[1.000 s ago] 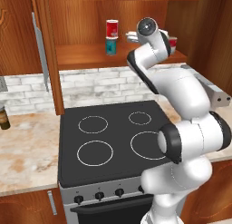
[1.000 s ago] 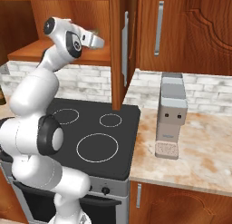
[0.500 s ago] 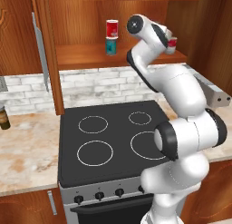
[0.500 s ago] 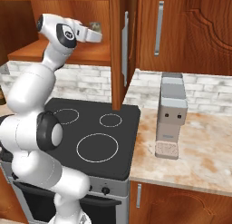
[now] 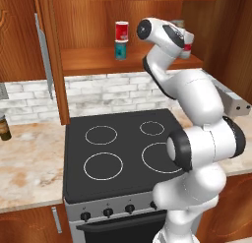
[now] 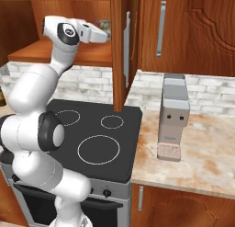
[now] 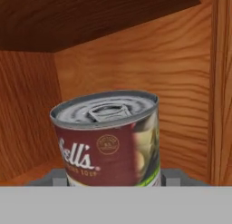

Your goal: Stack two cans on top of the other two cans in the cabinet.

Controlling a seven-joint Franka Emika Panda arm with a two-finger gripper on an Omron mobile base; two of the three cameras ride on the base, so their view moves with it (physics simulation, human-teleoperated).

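Up inside the reddish-brown wooden cabinet (image 5: 133, 65), the white robot arm reaches its gripper (image 5: 186, 49) over the right part of the inner shelf. From the left base camera, a small red can with a white band (image 5: 186, 50) shows at the hand, partly hidden behind the wrist. From the hand camera, a can (image 7: 108, 139) sits very close, between the grey finger bases at the bottom edge, with a silver pull-tab lid, a dark red label with white script and a pale lower part. The jaws stand wide apart around it and appear closed on its sides, though the fingertips themselves are hidden behind the can. Behind it are the cabinet's wooden back and side walls.

Further left on the same shelf, 2 cans stand as 1 stack: a red-and-white can (image 5: 121, 31) rests upright on a teal-blue can (image 5: 120, 49). This stack is well apart from the gripper.

From the right base camera, the gripper (image 6: 102, 36) points toward the open cabinet door (image 6: 119, 47), with a greyish can top (image 6: 104, 24) just above it. Below lies a black stove (image 5: 123, 158) with 4 rings. On the marble counter (image 6: 202, 152) stands a grey box-shaped appliance (image 6: 173, 116).
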